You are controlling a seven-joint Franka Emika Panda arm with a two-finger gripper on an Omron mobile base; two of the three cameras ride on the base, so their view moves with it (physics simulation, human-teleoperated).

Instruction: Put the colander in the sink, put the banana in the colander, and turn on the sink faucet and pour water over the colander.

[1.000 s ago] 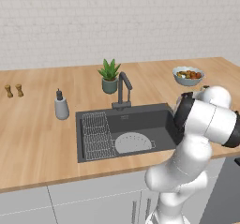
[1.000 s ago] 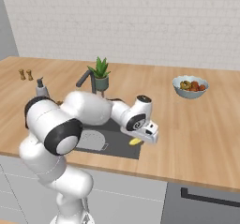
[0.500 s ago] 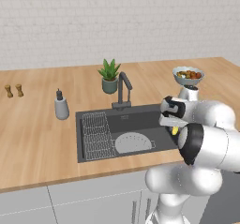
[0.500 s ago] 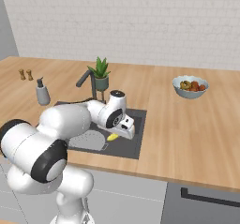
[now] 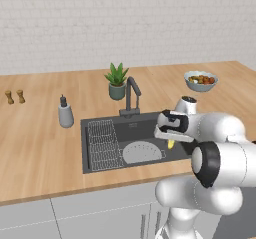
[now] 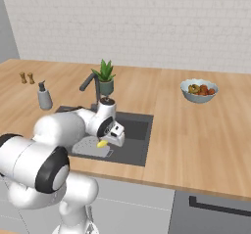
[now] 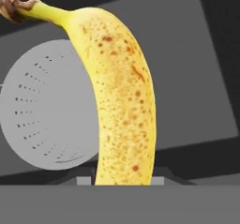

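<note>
The banana (image 7: 124, 96) hangs clenched in the pincer (image 5: 171, 142) above the sink (image 5: 145, 128), just beside the colander (image 5: 142, 152) resting on the sink floor. The robot should center it over the colander and lower it before releasing.

Left base view: taken from behind and to the left of the arm, facing forward and down at middle range over the wooden counter (image 5: 40, 148), with the sink (image 5: 145, 128) at centre. Right base view: taken from behind and to the right, facing the same way at like range; both views share the sink (image 6: 139, 137), the sink faucet (image 5: 131, 95) (image 6: 89, 82) and the fruit bowl (image 5: 200, 80) (image 6: 198, 91). Hand view: looks along the gripper from very near, the banana (image 7: 122, 96) close before the lens and the colander (image 7: 47, 106) lying beyond it on the sink floor.
</note>
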